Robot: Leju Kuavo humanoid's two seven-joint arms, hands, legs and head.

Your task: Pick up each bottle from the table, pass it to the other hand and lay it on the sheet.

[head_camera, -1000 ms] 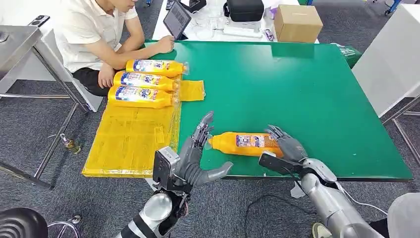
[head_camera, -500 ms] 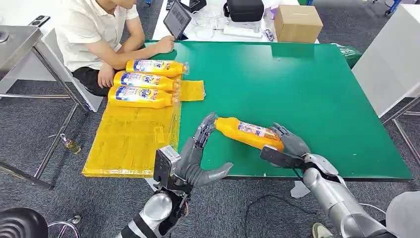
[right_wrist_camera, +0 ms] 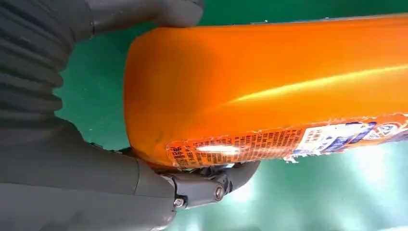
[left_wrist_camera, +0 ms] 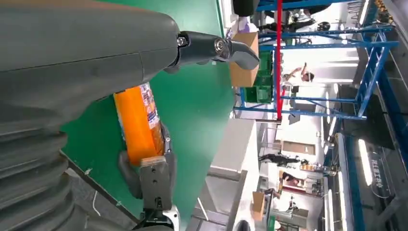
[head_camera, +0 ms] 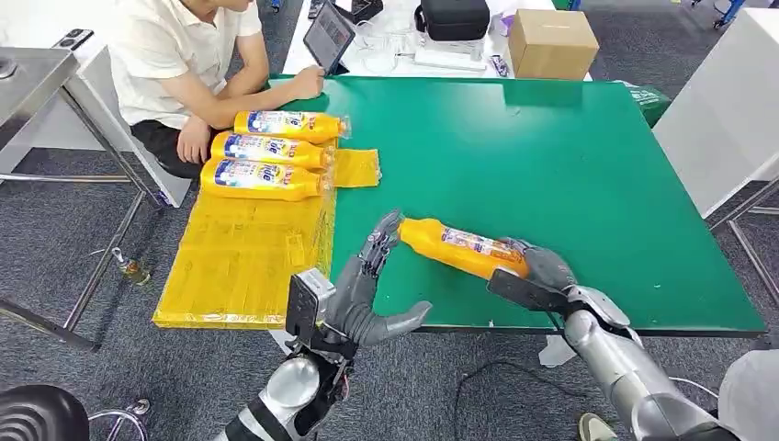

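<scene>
We see the right hand (head_camera: 537,271) clamped on the orange bottle (head_camera: 459,248), lying on the green tabletop (head_camera: 570,175); the left hand (head_camera: 367,285) spreads empty at its cap end.

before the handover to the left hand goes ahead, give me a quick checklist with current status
1. Right hand holds the orange bottle at its base end: ok, fingers wrap it in the right wrist view.
2. Bottle lifted off the green table: not ok, it still lies on the table.
3. Left hand free to receive: ok, fingers spread, holding nothing.
4. Left hand around the bottle: not ok, only its fingertips are near the cap end; contact cannot tell.
5. Free room on the yellow sheet: ok, three bottles lie at the far end, the near part is bare.
6. Person away from the handover: ok, sitting at the far corner.
</scene>
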